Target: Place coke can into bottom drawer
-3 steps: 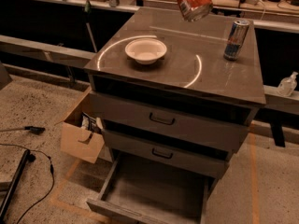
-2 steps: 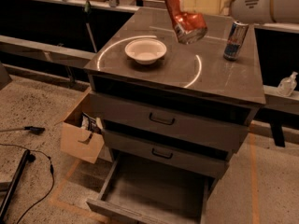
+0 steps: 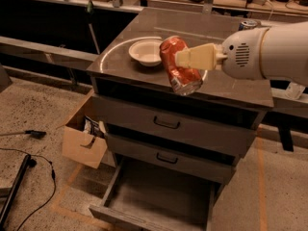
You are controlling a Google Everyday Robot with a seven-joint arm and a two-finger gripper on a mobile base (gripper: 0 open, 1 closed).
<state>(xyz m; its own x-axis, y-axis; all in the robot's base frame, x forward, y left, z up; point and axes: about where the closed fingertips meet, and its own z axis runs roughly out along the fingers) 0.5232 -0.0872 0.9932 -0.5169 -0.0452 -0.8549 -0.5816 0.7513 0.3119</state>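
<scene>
My gripper [image 3: 185,61] is shut on the coke can [image 3: 179,67], a dented red can tilted in the air over the front edge of the cabinet top [image 3: 216,88]. One pale finger [image 3: 197,57] lies across the can's near side. The white arm [image 3: 267,52] reaches in from the right. The bottom drawer [image 3: 154,196] stands pulled open below, wide and box-shaped with nothing inside. The can hangs well above it, roughly over its back part.
A white bowl [image 3: 146,52] sits on the cabinet top left of the can. A slim silver-and-blue can [image 3: 249,25] stands behind the arm. Two upper drawers with black handles [image 3: 166,124] are closed. A cardboard box [image 3: 85,138] sits left of the cabinet; cables [image 3: 29,165] lie on the floor.
The arm has carried the can forward and down, from above the back of the cabinet top to over its front edge. The view of the cabinet is the same.
</scene>
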